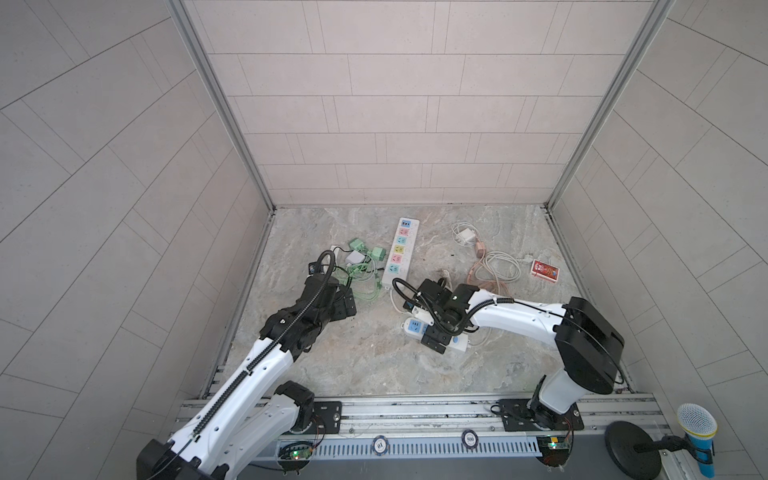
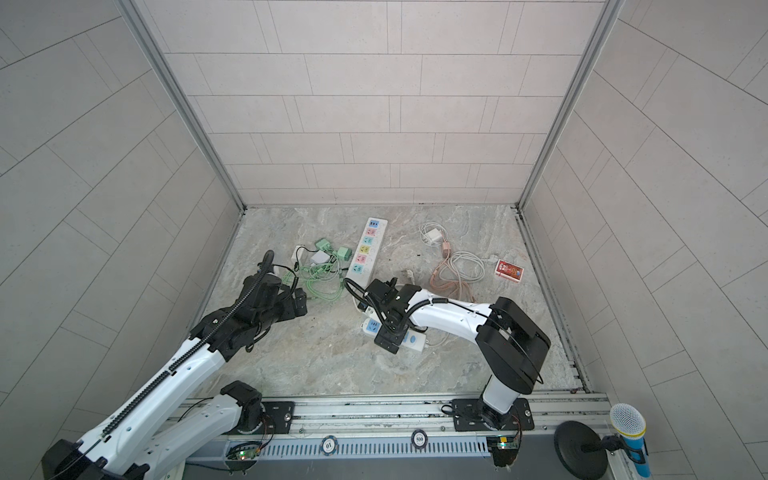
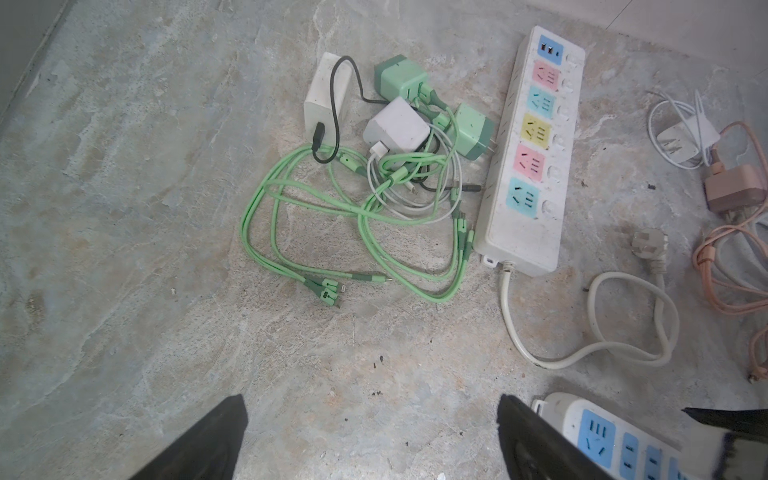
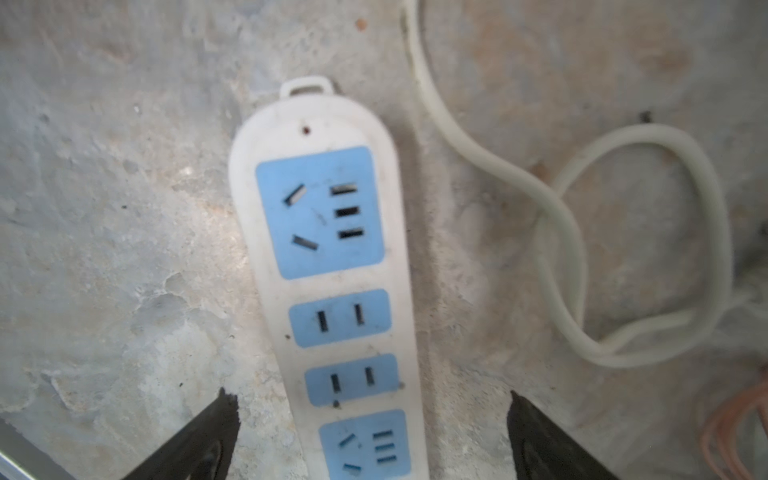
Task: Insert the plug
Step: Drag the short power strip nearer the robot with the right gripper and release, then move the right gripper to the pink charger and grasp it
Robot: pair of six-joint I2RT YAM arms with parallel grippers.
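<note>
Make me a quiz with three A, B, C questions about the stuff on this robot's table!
1. Where on the table is the small red box?
A. far left
B. middle
C. far right

2. What colour are the sockets on the short power strip?
A. blue
B. yellow
C. pink

3. How is the right tool?
A. shut on a plug
B. open, holding nothing
C. shut tight

Answers:
1 C: in both top views it lies near the right edge.
2 A: the right wrist view shows only blue sockets.
3 B: its jaws stand wide apart above the strip.
</note>
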